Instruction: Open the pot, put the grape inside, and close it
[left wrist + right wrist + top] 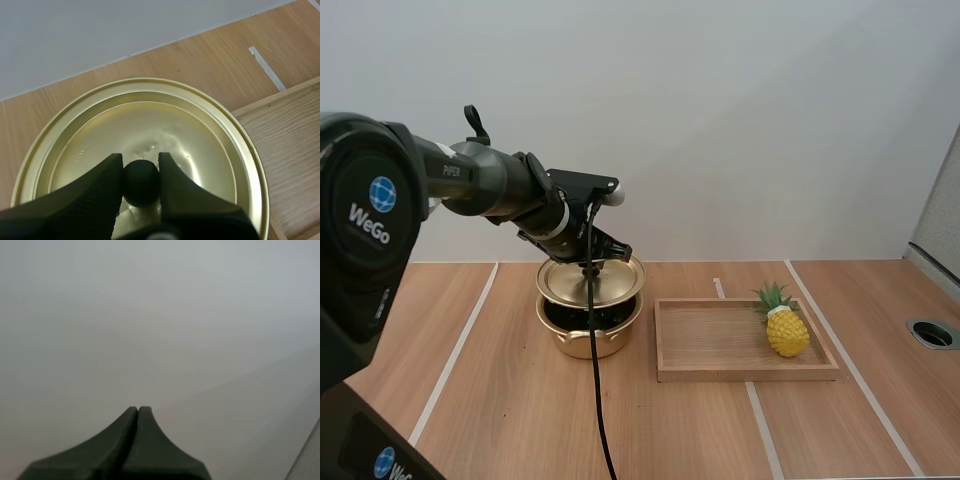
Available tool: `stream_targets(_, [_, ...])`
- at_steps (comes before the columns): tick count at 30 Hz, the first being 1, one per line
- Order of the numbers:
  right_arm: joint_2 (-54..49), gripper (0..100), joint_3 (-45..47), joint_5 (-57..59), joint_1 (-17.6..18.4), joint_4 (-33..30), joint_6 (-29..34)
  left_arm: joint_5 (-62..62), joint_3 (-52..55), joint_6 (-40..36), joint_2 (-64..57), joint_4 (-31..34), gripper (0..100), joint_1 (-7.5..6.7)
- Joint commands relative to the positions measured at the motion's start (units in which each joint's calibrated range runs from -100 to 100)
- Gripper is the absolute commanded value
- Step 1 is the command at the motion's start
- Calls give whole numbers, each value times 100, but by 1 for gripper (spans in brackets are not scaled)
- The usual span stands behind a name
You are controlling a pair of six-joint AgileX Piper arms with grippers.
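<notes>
this looks like a robotics lab bench. a black robot arm point(490, 185) with a maker's logo point(370, 215) reaches over a wood-look table point(520, 400) marked with white tape lines point(455, 350). the wall point(720, 120) behind is bare and white, a grey partition point(942, 200) stands at the right, and a cable hole point(932, 333) is cut in the tabletop. the only props are a pot point(588, 338), lid point(620, 280), tray point(740, 372) and pineapple point(787, 330).
</notes>
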Motion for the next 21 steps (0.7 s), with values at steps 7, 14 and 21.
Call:
stream_targets(7, [-75, 0, 29, -34, -21, -39, 2, 22, 40, 108, 230, -109, 0, -2])
stream_targets(14, [-75, 0, 29, -34, -21, -39, 2, -57, 254, 260, 368, -109, 0, -2])
stream_targets(21, [-75, 0, 29, -34, -21, -39, 2, -784, 797, 509, 446, 101, 0, -2])
